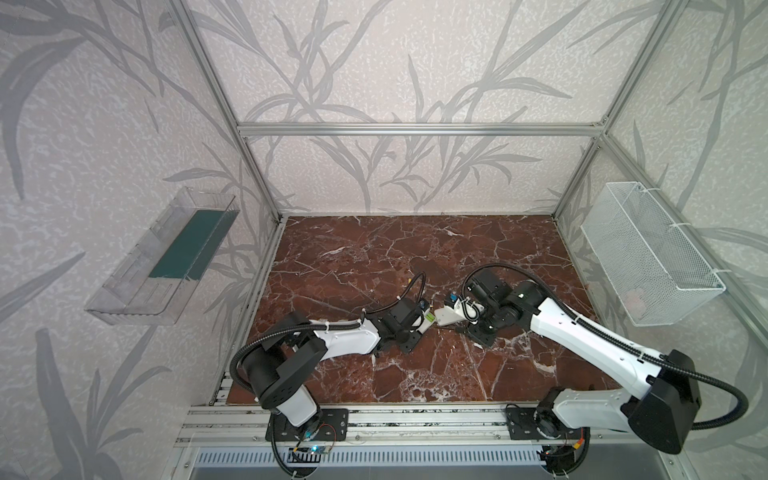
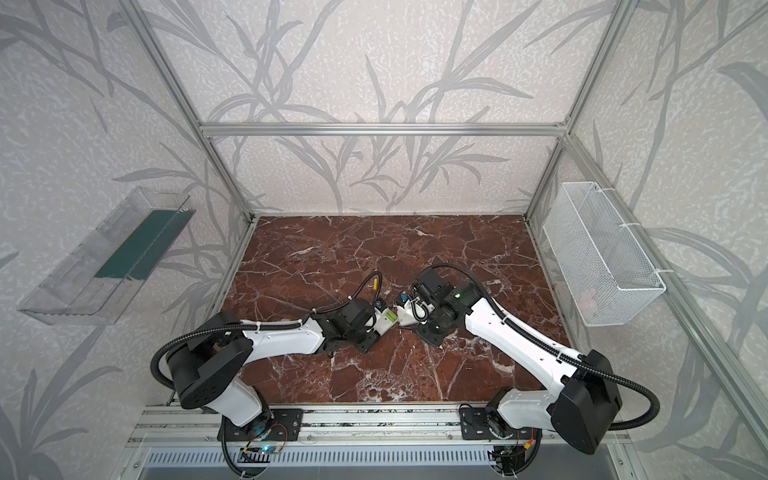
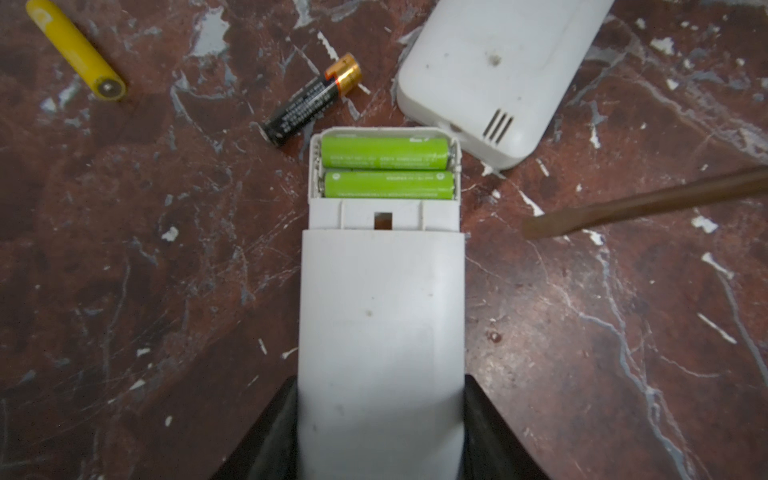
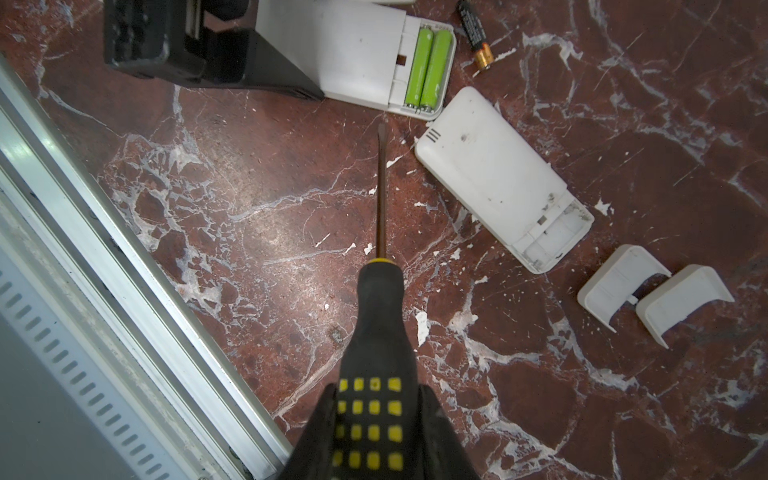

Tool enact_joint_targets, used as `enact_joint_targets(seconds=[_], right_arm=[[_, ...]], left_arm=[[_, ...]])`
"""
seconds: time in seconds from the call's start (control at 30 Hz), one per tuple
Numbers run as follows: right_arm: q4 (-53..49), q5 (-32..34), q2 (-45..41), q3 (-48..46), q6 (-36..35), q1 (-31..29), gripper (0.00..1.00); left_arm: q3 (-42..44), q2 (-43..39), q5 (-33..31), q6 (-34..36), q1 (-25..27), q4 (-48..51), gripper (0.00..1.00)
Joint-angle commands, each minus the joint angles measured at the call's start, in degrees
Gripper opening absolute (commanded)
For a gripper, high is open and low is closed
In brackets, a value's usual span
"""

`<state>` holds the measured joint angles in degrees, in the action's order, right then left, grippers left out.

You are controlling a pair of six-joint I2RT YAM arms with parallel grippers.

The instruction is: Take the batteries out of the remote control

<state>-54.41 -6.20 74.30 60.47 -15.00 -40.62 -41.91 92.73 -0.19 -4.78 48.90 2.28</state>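
- My left gripper [image 3: 380,380] is clamped on the remote [image 3: 380,299]. The pads sit flush on both long sides with no gap showing, and the bay is open.
- The batteries [image 3: 384,154] are two green ones lying side by side in that bay at the remote's far end. They are dead ahead of my left jaws at 12 o'clock, about mid-table [image 1: 415,257] in a top view.
- Long axis: they lie crosswise to the remote, on the 3–9 line from my left jaws.
- My right gripper [image 4: 376,388] is clenched on the screwdriver [image 4: 380,187] handle, with the shaft pointing straight out at 12.
- Key relation: taking the shaft's heading as 12, the batteries sit near 1 o'clock off the tip. They run almost along the shaft, ends toward me.
- The tip is just beside the remote's corner and looks apart from it. I cannot tell its height over the table.
- Judgement: the right arm does the work, since the left is busy holding. The tip needs a small swing toward 1 o'clock to catch the nearer battery's end and lever it up.
- Clutter:
  - A spare remote [image 4: 490,174] with an empty bay lies at 1 o'clock from my right jaws. Its corner is just beside the open bay; I cannot tell whether they touch.
  - A black cell [image 3: 311,104] lies near 11 from my left jaws.
  - A yellow cell [image 3: 75,50] lies between 10 and 11 from my left jaws.
  - Two covers [image 4: 619,282] lie at 2 o'clock from my right jaws.
- Risk: a levered battery may spring out and roll.
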Motion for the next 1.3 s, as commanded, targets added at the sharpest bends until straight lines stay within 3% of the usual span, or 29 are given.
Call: enact_joint_targets(seconds=[0.0, 0.3, 1.27], right_arm=[[0.38, 0.73, 0.48, 2.42, -1.32, -0.41, 0.0], [2.64, 3.62, 0.83, 1.81, -1.95, -0.59, 0.0], [3.36, 3.22, 2.07, -0.89, -1.06, -0.6, 0.0]], left_arm=[[1.22, 1.57, -0.6, 0.53, -0.1, 3.52, 0.41], [1.74, 1.33, -0.62, 1.92, -0.09, 3.26, 0.39], [2.01, 1.32, -0.3, 2.14, -0.04, 2.64, 0.33]])
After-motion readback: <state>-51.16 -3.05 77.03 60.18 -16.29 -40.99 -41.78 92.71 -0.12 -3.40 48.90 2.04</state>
